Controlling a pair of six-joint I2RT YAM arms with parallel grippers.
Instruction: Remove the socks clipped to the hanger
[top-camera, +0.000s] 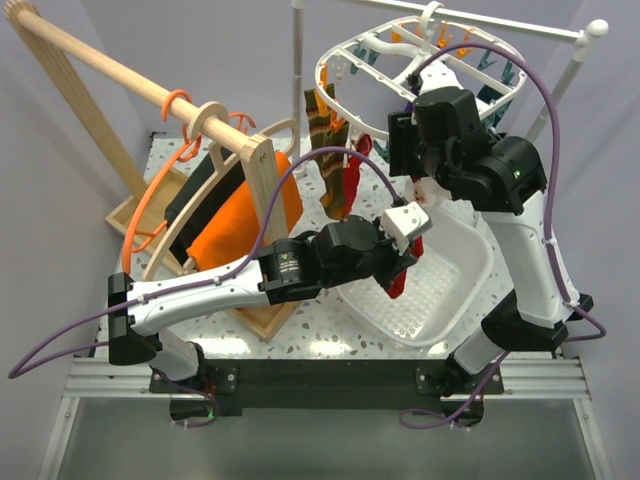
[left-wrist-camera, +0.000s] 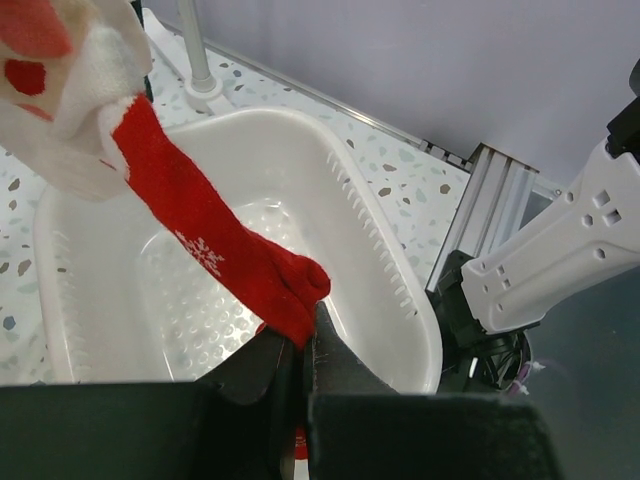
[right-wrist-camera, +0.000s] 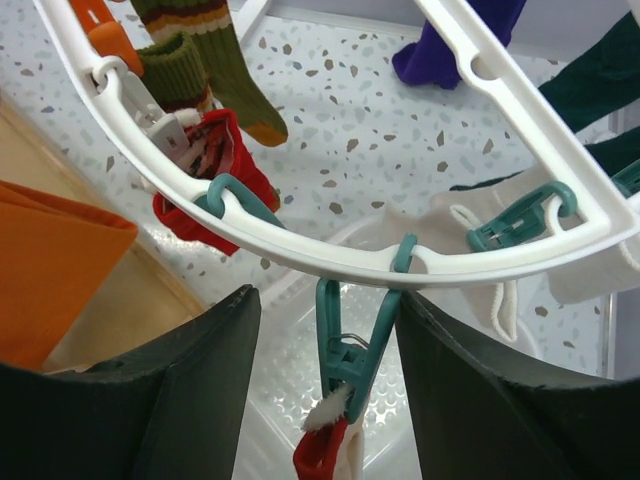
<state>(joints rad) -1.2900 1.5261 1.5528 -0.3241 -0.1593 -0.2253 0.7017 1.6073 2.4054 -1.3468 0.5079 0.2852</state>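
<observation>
The white oval hanger (top-camera: 345, 50) hangs from a rail at the back. My left gripper (top-camera: 400, 262) is shut on the middle of a red sock with a white snowflake (left-wrist-camera: 215, 255), stretched over the white basket (left-wrist-camera: 390, 270). The sock's white cuff is held by a teal clip (right-wrist-camera: 350, 350) on the hanger frame (right-wrist-camera: 300, 255). My right gripper (right-wrist-camera: 325, 300) is open, one finger on each side of that clip. Brown-striped green socks (right-wrist-camera: 215, 40), another red sock (right-wrist-camera: 215, 150), a purple sock (right-wrist-camera: 440, 55) and a dark green sock (right-wrist-camera: 590, 75) hang from other clips.
The white basket (top-camera: 450, 290) sits on the speckled table under the hanger. A wooden rack at the left holds a wooden coat hanger with orange and black cloths (top-camera: 240, 215) and thin orange hangers (top-camera: 150, 215). A white cloth with strings (right-wrist-camera: 500, 250) hangs from a teal clip.
</observation>
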